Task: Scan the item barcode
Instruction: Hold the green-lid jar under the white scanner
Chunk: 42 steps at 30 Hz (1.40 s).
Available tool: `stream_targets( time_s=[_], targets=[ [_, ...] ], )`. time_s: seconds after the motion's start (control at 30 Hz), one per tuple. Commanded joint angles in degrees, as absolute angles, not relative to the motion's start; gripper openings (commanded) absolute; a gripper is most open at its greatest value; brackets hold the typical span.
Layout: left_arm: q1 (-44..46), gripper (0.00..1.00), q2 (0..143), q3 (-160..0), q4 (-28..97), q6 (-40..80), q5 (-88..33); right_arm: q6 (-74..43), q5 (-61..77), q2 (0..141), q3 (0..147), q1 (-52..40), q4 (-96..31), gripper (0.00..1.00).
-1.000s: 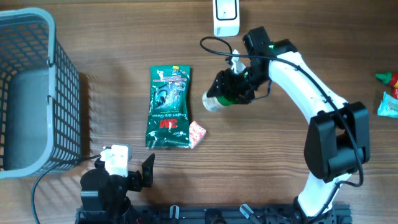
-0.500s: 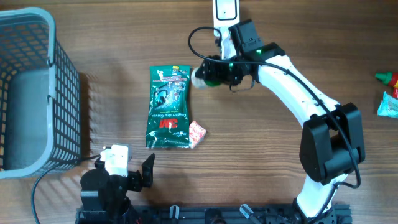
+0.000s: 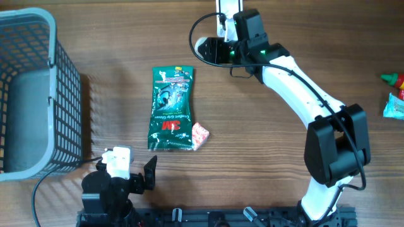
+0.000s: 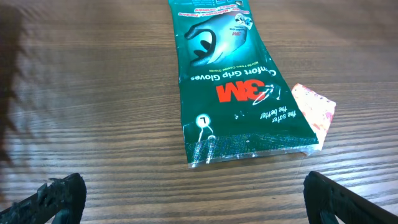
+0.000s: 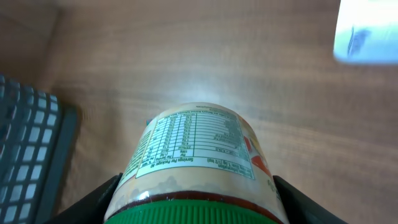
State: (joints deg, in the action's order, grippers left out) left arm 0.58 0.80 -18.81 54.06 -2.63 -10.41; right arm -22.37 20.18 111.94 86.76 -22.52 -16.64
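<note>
Wood table (image 3: 113,38) — glove pkt (image 3: 170,108), sachet (image 3: 199,135), basket (image 3: 66,107), scanner (image 3: 225,7)

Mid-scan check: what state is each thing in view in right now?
right claw: shut on the jar.
jar: green lid on, held on its side near the scanner.
scanner: partly hidden by the arm; on or off, cannot tell.
left claw: open, holding nothing.
glove packet: lying flat, printed side up.
sachet: flat, at the packet's lower corner.
basket: upright.
</note>
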Motion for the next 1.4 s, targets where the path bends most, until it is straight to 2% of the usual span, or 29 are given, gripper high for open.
stream_targets(
  time_s=[0.0, 0.03, 0.13, 0.2, 0.3, 0.57, 0.9, 1.37],
  targets=[
    [0.25, 1.0, 0.38, -18.74, 54.11, -2.28, -11.09, -20.99, 14.31, 110.34, 87.85, -21.21, -13.02, 0.44],
    [0.25, 1.0, 0.38, -18.74, 54.11, -2.28, -11.09, -21.02, 12.19, 110.34, 87.85, -21.08, -11.75, 0.44],
    [0.25, 1.0, 0.38, -18.74, 54.11, -2.28, -11.09, -20.95, 11.57, 110.34, 87.85, -21.04, -9.61, 0.57],
    [0.25, 1.0, 0.38, -18.74, 54.11, -2.28, -11.09, -20.86, 11.55, 110.34, 87.85, -21.04, -7.68, 0.6],
    [0.25, 1.0, 0.38, -18.74, 54.11, -2.28, -11.09, -18.2, 8.67, 110.34, 87.85, -21.04, -3.6, 0.6],
    [0.25, 1.0, 0.38, -18.74, 54.11, -2.28, -11.09, -16.4, -11.55, 112.49, 87.83, -21.02, 5.65, 0.63],
    [0.25, 1.0, 0.38, -18.74, 54.11, -2.28, -11.09, -4.58, -12.1, 125.32, 87.83, -20.97, 30.09, 0.6],
    [0.25, 1.0, 0.38, -18.74, 54.11, -2.28, -11.09, -3.01, -13.54, 126.28, 87.83, -19.92, 32.12, 0.62]
  ],
)
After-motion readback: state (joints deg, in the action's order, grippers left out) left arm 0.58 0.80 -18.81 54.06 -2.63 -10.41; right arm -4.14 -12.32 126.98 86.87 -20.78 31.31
